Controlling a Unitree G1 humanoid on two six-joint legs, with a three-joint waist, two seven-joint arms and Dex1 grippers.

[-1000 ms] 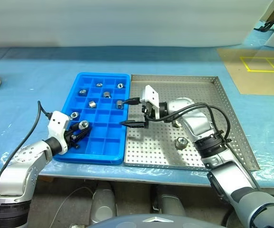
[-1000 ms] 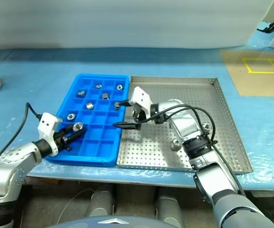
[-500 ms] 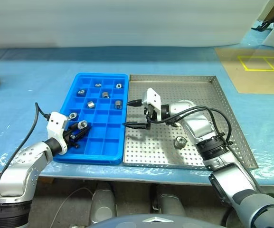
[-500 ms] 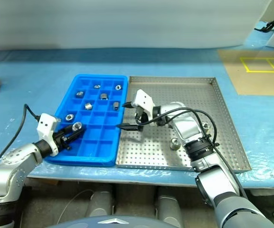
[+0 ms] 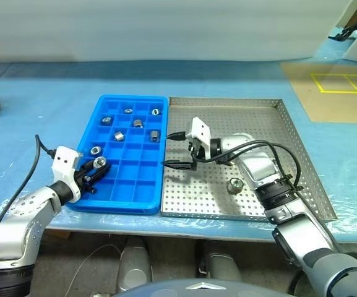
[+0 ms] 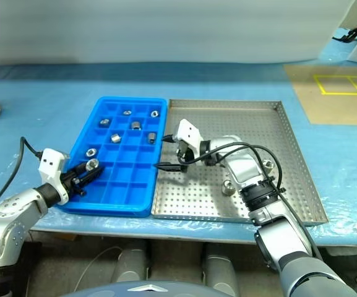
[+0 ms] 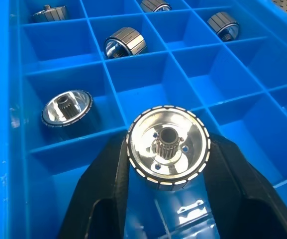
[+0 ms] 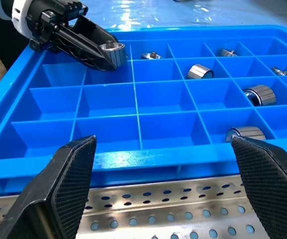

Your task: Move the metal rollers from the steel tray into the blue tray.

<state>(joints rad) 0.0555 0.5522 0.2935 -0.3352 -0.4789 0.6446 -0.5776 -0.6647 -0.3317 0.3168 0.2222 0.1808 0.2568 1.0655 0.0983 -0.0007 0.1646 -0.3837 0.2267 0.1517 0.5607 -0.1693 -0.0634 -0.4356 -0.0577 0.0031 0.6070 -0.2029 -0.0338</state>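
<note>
Clamping one roller (image 7: 168, 147), left jaws hover over blue tray (image 5: 142, 193); right jaws gape empty.

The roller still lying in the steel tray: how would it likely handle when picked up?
The roller looks like solid shiny metal, so probably rigid and heavy for its size. Its polished round side may slip in the jaws. On the flat perforated steel tray it could roll if tipped sideways.

Blue-covered table (image 5: 54, 93) with blue tray (image 5: 101, 201) and steel tray (image 5: 302, 148) touching side by side
</note>
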